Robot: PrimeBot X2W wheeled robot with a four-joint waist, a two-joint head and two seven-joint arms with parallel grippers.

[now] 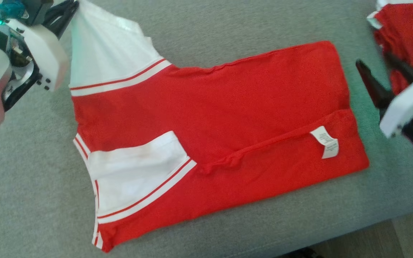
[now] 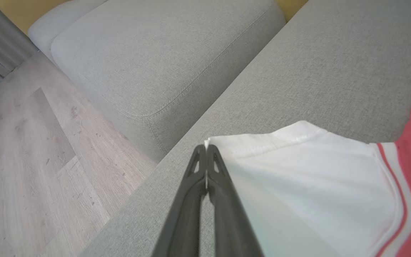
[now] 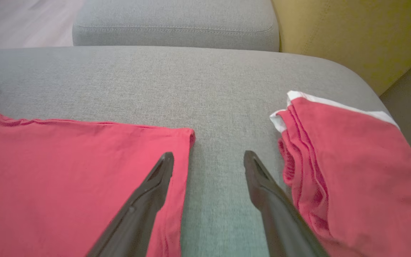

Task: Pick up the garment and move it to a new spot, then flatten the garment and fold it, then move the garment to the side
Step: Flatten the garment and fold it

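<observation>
The garment is a red T-shirt with white sleeves, lying partly folded on the grey sofa cushion; a white label shows near its right end. My left gripper is shut on the tip of the white sleeve and holds it lifted at the garment's far left corner. My right gripper hangs open just past the garment's right edge, with one finger over the red cloth and nothing between the fingers.
A pile of folded red and white garments lies at the cushion's far right, close to my right gripper. A second grey cushion and wooden floor lie beyond the left side. A yellow backrest rises behind.
</observation>
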